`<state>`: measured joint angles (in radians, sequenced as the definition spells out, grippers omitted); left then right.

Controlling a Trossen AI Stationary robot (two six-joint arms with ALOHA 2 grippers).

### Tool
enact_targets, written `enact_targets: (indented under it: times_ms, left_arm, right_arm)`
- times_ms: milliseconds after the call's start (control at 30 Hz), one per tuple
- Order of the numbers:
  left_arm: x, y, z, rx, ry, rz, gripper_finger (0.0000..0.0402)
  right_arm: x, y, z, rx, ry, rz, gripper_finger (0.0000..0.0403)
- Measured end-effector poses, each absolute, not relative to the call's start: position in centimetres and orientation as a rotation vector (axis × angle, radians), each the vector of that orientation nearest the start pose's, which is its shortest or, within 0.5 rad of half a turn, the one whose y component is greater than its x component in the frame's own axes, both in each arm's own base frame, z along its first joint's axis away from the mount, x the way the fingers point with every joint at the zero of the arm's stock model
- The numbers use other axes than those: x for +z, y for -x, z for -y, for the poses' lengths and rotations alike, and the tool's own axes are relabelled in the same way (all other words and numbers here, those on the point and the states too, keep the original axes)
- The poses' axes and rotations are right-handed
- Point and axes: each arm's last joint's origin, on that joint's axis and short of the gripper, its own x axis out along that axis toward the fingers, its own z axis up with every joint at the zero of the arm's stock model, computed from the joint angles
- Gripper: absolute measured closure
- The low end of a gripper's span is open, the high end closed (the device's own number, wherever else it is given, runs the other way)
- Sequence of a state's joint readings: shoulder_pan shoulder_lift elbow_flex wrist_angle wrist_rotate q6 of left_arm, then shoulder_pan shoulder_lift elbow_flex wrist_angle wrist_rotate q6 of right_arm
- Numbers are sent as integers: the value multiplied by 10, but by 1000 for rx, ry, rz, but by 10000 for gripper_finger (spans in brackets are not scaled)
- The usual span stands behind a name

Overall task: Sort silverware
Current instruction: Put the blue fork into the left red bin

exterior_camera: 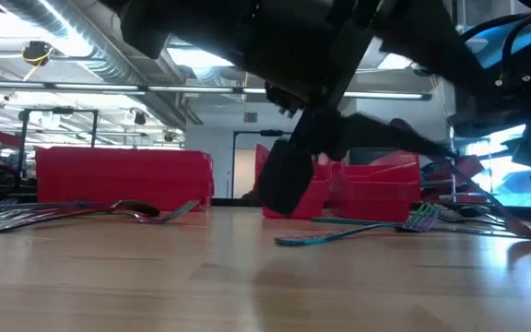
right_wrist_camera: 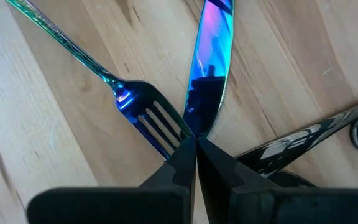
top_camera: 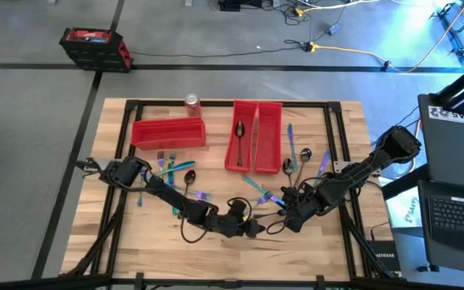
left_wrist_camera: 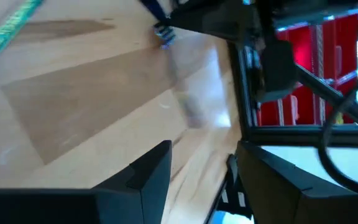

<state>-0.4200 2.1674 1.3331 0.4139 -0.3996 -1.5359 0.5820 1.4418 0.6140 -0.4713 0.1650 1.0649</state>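
Right gripper (right_wrist_camera: 194, 146) pressed together low over a knife (right_wrist_camera: 209, 68) beside a fork (right_wrist_camera: 143, 115), seemingly nudging it. Left gripper (left_wrist_camera: 197, 165) half spread, empty, mid-table. Silverware scattered before red bins (top_camera: 255, 135).

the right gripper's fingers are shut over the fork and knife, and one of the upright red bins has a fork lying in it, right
Not quite. The right gripper does have its fingers shut over the fork and knife, but the red bin holds a dark spoon, not a fork. The high view shows it.
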Motion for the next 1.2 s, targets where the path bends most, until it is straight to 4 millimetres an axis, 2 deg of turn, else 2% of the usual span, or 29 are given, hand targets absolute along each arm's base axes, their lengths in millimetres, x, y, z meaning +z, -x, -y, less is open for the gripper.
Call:
enact_targets:
  times_ms: [400, 1200]
  left_arm:
    - [143, -428, 177, 340, 1491, -255, 231]
    - [143, -433, 159, 425, 1516, -171, 231]
  right_arm:
    - [133, -188, -118, -310, -443, -1228, 403]
    - [133, -188, -118, -315, -439, -1221, 403]
